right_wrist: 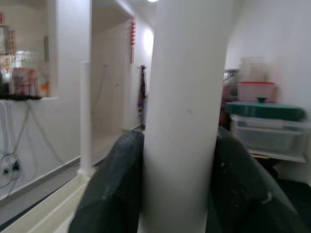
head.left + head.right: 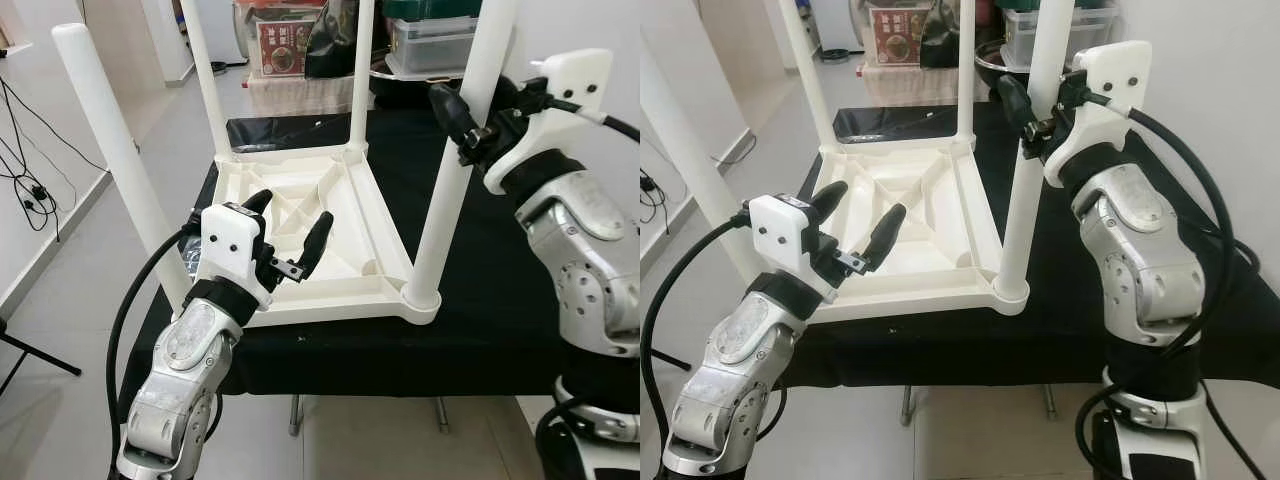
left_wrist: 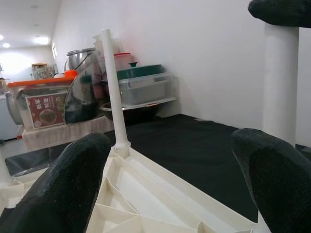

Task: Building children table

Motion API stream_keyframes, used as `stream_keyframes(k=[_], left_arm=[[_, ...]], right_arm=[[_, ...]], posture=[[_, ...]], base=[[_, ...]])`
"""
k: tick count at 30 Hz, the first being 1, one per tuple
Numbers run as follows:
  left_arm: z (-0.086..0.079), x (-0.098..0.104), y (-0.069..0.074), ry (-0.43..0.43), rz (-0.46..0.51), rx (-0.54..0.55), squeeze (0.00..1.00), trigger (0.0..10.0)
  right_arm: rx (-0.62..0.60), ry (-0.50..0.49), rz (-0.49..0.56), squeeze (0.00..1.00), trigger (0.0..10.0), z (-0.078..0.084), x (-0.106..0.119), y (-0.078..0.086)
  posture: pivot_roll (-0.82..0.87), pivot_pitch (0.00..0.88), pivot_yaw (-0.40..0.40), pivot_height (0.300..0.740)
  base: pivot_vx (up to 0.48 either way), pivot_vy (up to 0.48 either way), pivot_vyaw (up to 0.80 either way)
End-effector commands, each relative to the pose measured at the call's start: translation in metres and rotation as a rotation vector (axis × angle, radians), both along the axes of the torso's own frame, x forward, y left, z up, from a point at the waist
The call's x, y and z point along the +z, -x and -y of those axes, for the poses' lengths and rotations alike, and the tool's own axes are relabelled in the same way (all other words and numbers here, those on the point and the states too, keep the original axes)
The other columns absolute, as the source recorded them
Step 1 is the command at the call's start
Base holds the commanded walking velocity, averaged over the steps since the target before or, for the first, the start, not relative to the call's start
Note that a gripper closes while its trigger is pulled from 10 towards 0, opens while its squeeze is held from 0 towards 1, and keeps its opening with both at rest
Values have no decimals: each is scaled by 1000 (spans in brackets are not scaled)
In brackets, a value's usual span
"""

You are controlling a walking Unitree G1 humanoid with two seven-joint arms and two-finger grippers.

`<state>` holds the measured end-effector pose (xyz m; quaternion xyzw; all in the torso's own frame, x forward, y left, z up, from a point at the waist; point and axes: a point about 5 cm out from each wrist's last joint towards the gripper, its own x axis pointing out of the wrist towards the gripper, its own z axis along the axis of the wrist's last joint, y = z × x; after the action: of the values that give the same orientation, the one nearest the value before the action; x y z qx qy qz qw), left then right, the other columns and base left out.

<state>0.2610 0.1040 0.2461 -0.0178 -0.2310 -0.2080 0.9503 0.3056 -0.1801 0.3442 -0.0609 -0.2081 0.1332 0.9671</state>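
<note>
- Upturned white plastic table (image 2: 300,215), ribbed underside up, round legs pointing skyward.
- Right gripper (image 2: 1035,110) clamps the near-right leg (image 2: 455,170).
- Left gripper (image 2: 290,235) spread wide over the tabletop's near edge.

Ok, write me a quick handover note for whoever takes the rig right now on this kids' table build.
Right gripper: shut on the near right leg, gripping it partway up.
Left gripper: open, hovering over the near left part of the tabletop, holding nothing.
The white tabletop lies upside down on the black-covered table.
Done: all four legs stand upright in the corner sockets.
Left: whether each leg is fully seated cannot be told from here. Probably check the near right one, then flip the table upright.
</note>
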Motion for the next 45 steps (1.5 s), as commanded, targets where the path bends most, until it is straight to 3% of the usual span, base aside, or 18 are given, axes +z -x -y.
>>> stream_keyframes(k=[1, 2, 3, 4, 5, 9, 13, 15, 18, 23, 33, 36, 38, 39, 40, 41, 42, 45], left_arm=[[0, 1, 2, 2, -3, -10, 0, 10000], [0, 1, 2, 2, -3, -10, 0, 10000], [0, 0, 2, 2, -4, -12, 0, 10000], [0, 0, 2, 2, -4, -12, 0, 10000], [0, 0, 2, 1, -4, -13, 0, 10000], [2, 0, 2, 1, -5, -15, 0, 10000], [5, 0, 3, 11, -5, -20, 0, 10000], [5, 0, 3, 12, -5, -21, 0, 10000], [4, 0, 4, 10, -6, -21, 0, 10000], [0, 1, 8, -3, -9, -7, 0, 10000], [-6, 2, 17, -25, -25, 16, 0, 10000], [-9, 4, 18, -32, -28, 23, 0, 10000], [-9, 4, 18, -32, -28, 23, 0, 10000], [-8, 4, 18, -32, -30, 23, 0, 10000], [-6, 3, 18, -32, -33, 15, 0, 10000], [-4, 3, 18, -32, -35, 9, 0, 10000], [-4, 3, 18, -32, -35, 9, 0, 10000], [-3, 4, 17, -32, -33, 6, 0, 10000]], right_arm=[[-17, 82, -64, 0, 5686, 1, -6, -3], [-17, 82, -64, 0, 5686, 1, -6, -3], [-24, 109, -118, 0, 9098, 4, -9, -4], [-24, 109, -118, 0, 9098, 4, -9, -4], [-28, 122, -153, 0, 10000, 7, -12, -5], [-28, 92, -212, 0, 10000, 13, -13, -8], [-160, -149, -382, 0, 10000, 46, -25, -32], [-199, -180, -413, 0, 10000, 54, -30, -36], [-344, -301, -539, 0, 10000, 89, -60, -55], [-466, -422, -646, 0, 10000, 116, -101, -70], [-514, -466, -665, 0, 10000, 121, -119, -76], [-299, -394, -529, 20, 10000, 97, -87, -88], [-299, -394, -529, 20, 10000, 97, -87, -88], [-224, -384, -497, 824, 10000, 88, -79, -91], [-77, -351, -468, 1000, 10000, 64, -67, -92], [24, -326, -450, 1000, 10000, 47, -59, -91], [24, -326, -450, 1000, 10000, 47, -59, -91], [284, -232, -402, 1000, 10000, 1, -43, -76]], posture=[[-44, 53, -26, 740], [-44, 53, -26, 740], [-51, 52, -30, 740], [-51, 52, -30, 740], [-51, 52, -30, 740], [-59, 50, -40, 740], [-54, 48, -48, 740], [-53, 48, -47, 740], [-41, 56, -47, 740], [3, 84, -58, 740], [67, 124, -57, 740], [64, 134, -50, 740], [64, 134, -50, 740], [61, 136, -49, 740], [56, 136, -49, 740], [56, 136, -49, 740], [56, 136, -49, 740], [47, 125, -52, 740]], base=[[0, 0, 0], [0, 0, 0], [0, 0, 0], [0, 0, 0], [0, 0, 0], [0, 0, 0], [0, 0, 0], [0, 0, 0], [0, 0, 0], [0, 0, 0], [0, 0, 0], [0, 0, 0], [0, 0, 0], [0, 0, 0], [0, 0, 0], [0, 0, 0], [0, 0, 0], [0, 0, 0]])
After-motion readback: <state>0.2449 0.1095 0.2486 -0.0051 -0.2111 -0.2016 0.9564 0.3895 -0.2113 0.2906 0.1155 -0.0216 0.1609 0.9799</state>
